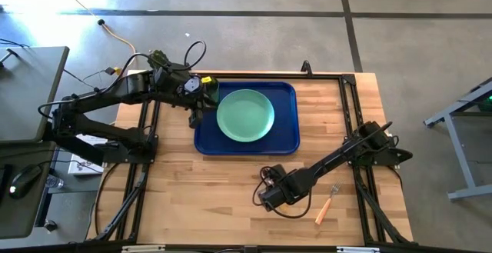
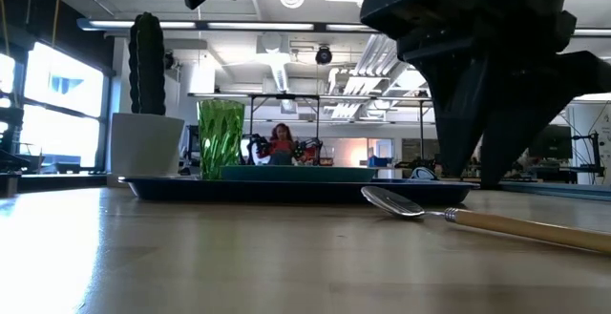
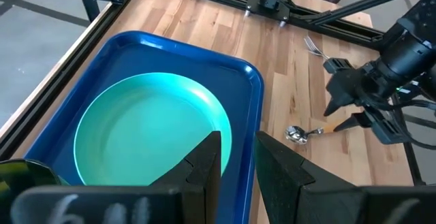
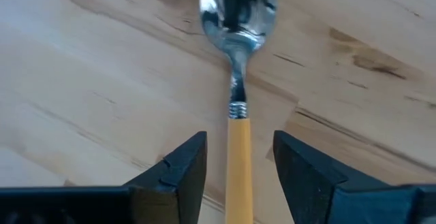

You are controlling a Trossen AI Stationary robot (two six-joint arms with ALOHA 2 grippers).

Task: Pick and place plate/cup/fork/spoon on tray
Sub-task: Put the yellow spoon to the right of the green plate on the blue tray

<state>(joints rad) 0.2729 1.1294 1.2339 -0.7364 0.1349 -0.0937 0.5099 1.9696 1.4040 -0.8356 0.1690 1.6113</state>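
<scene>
While on bare table, spoon [image 4: 236, 81] | handle between open right claw [image 4: 238, 166] fingers

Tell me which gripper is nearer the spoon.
The right. The right gripper hangs open directly over the spoon, its fingers astride the handle on the bare table. The left gripper is open far across the table, over the tray beside the plate.

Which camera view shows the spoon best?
The right wrist view: the spoon fills it, bowl and handle lying between the open right gripper. The low view shows it side-on on the table; the left wrist view shows it small; in the high view the arm hides it.
</scene>
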